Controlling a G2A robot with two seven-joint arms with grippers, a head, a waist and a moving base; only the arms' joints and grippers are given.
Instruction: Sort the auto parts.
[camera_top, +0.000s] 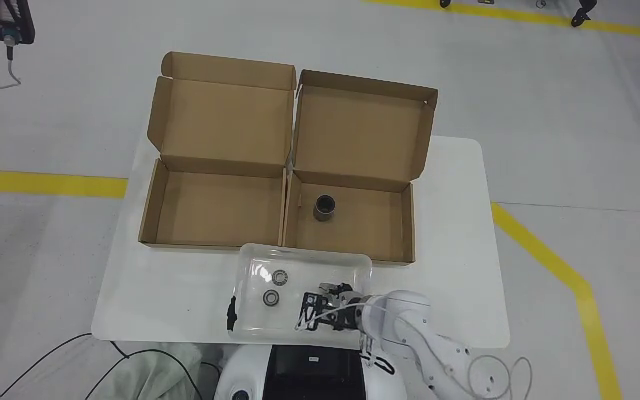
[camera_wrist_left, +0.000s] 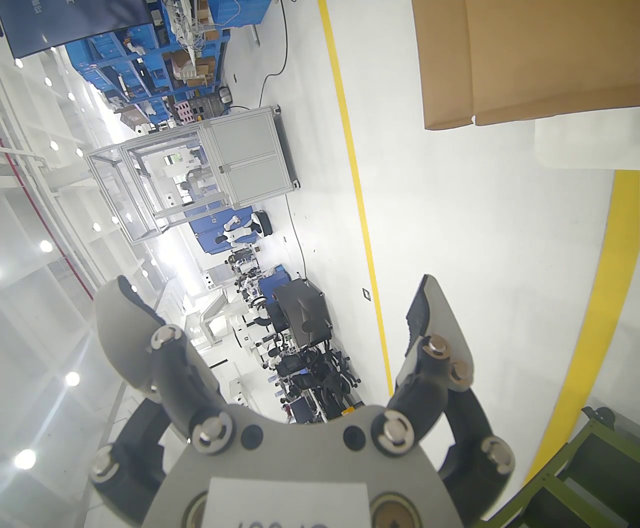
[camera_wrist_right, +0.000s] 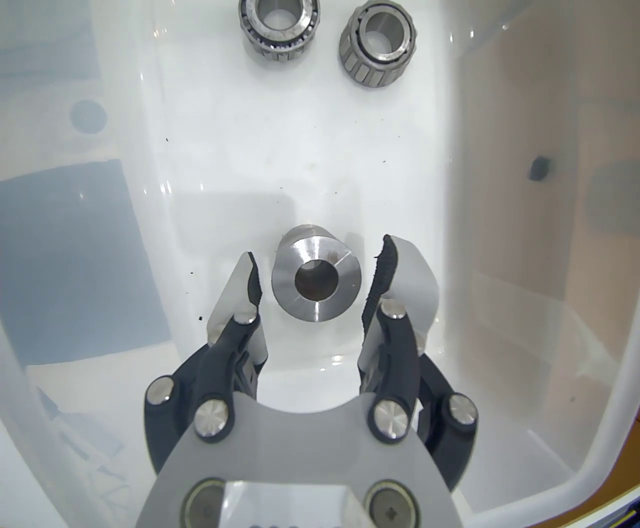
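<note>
R claw (camera_wrist_right: 315, 280) points down into clear bin (camera_wrist_right: 500, 350), arm folded low behind it, jaws released & straddling upright steel bushing (camera_wrist_right: 320, 305) w/ a gap each side, no grip yet. Two bearings (camera_wrist_right: 278, 25) sit well beyond its fingertips. L claw (camera_wrist_left: 274, 285) is also released, empty, aimed out at the room.

Right gripper (camera_wrist_right: 320, 256) jaws parted, left gripper (camera_wrist_left: 274, 283) jaws spread wide

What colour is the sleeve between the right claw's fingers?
The sleeve is silver metal with a dark bore; clearest in the right wrist view.
</note>
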